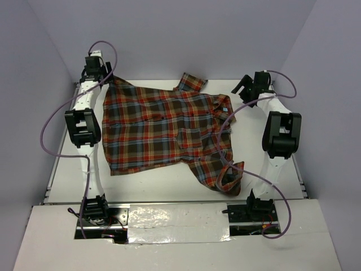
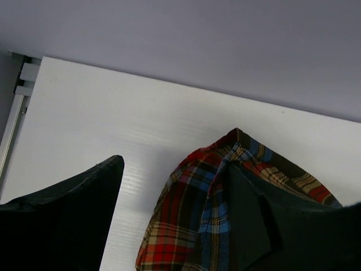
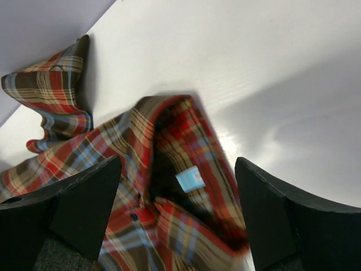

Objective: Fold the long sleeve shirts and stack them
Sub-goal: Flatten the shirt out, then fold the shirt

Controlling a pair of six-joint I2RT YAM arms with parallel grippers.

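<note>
Shirt (image 1: 158, 124) between left claw (image 2: 176, 164), right claw (image 3: 179, 161).

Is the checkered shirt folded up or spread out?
Spread out. The shirt lies mostly flat across the table, its whole body showing; only one sleeve is crumpled.

In the left wrist view the shirt (image 2: 186, 226) runs off the bottom edge and partly sits behind one finger (image 2: 271, 226) (how much lies under it cannot be told). In the right wrist view the collar (image 3: 217, 197) is blurred along one edge, the label (image 3: 189, 179) too small to read, and both fingers (image 3: 67, 209) cut off below.
</note>
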